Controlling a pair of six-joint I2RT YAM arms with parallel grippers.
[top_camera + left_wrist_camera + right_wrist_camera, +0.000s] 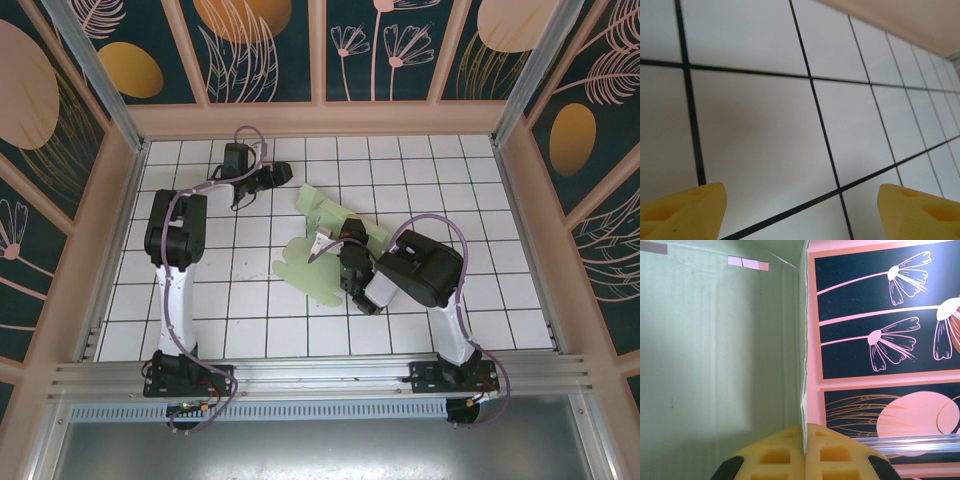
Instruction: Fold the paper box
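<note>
Over on the left arm (178, 238), the left jaws stand well apart. The wrist camera catches one yellow fingertip (686, 211) low on the left and the other low on the right, with nothing between them but bare white tiles and black grout lines of the table (765, 125). They hold nothing and touch nothing. From above, they hang over the far left part of the table (250, 300), near the back wall and just short of the card's far left corner.

Now the paper box (305, 270): a pale green die-cut sheet lying near the middle of the table, its flaps and rounded tabs spread out, one long flap reaching toward the far side. The right arm (425, 270) reaches in over it from the near right, its wrist covering the middle of the sheet.

And the right jaws are clamped tight. The two yellow pads (777, 456) press flat against each other, and the thin edge of the paper box (715, 365) runs straight down into the seam between them. The green panel rises on the left of that edge, with the flowered wall (880, 315) on its right.
</note>
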